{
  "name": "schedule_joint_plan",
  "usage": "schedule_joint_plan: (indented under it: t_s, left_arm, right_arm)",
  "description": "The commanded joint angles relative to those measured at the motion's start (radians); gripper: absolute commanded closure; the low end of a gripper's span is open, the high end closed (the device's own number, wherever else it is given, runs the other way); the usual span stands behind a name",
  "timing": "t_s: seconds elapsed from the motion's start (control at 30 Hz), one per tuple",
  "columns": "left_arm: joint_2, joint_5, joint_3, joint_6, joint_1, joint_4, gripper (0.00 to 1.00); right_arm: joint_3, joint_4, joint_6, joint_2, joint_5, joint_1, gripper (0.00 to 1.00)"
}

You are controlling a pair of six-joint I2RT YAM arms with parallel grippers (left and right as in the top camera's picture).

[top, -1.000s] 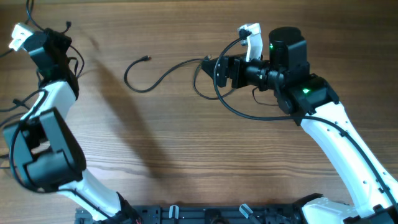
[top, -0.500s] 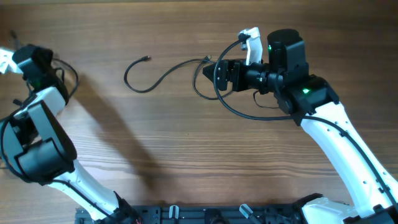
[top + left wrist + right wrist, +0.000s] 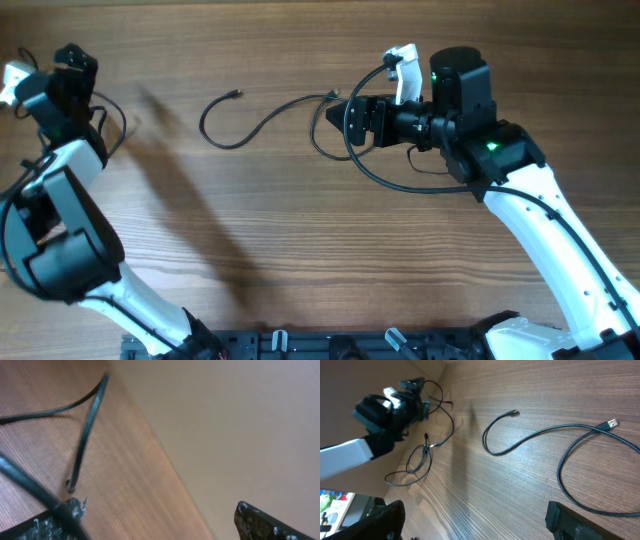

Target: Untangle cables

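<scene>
One thin black cable (image 3: 240, 143) lies at the table's middle, curving from a small plug to a silver-tipped plug (image 3: 612, 423). A second loop (image 3: 562, 476) runs beside it and passes under my right gripper (image 3: 336, 112). That gripper hovers open above the wood, and in the right wrist view (image 3: 475, 525) nothing sits between its fingers. At the far left edge lie loose loops of more cables (image 3: 418, 461). My left gripper (image 3: 76, 62) hangs just over them, open and empty (image 3: 157, 527), with one thin cable (image 3: 86, 430) ahead of it.
The table's left edge (image 3: 165, 460) runs close past the left gripper, with beige floor beyond. The thicker camera cable (image 3: 395, 182) loops over the right wrist. A black rail (image 3: 330, 345) lines the near edge.
My left gripper has gone from shut to wide open and swung out toward the left edge and down a little. The right arm and the middle cables have stayed put.
</scene>
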Motion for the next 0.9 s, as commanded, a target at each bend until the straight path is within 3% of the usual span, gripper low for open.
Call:
schedule_joint_plan:
  t_s: [0.0,0.2,0.3,0.5,0.57,0.7,0.87]
  left_arm:
    - [-0.175,0.028,0.008,0.064,0.0,-0.013,0.0]
    - [-0.285,-0.005,0.008,0.255,0.0,-0.019,0.0]
    - [-0.287,0.011,0.008,0.275,0.0,-0.13,0.0]
    - [-0.291,0.381,0.008,0.286,-0.012,-0.395,0.0]
    - [-0.291,0.426,0.008,0.36,-0.042,-0.454,0.0]
    - [-0.291,0.426,0.008,0.539,-0.163,-0.556,0.0]
    - [-0.29,0.273,0.008,0.594,-0.336,-0.679,0.0]
  right_arm:
    - [0.01,0.003,-0.043,-0.004,0.007,-0.002,0.08]
    - [0.01,0.003,-0.044,-0.004,0.011,-0.002,0.08]
    - [0.01,0.002,-0.044,-0.004,0.01,-0.002,0.08]
    - [0.01,0.003,-0.044,-0.004,0.023,-0.002,0.08]
    - [0.01,0.003,-0.043,-0.004,0.04,-0.002,0.08]
    - [0.01,0.002,-0.04,-0.004,0.057,-0.002,0.08]
    - [0.01,-0.021,0.049,-0.004,0.158,-0.002,0.04]
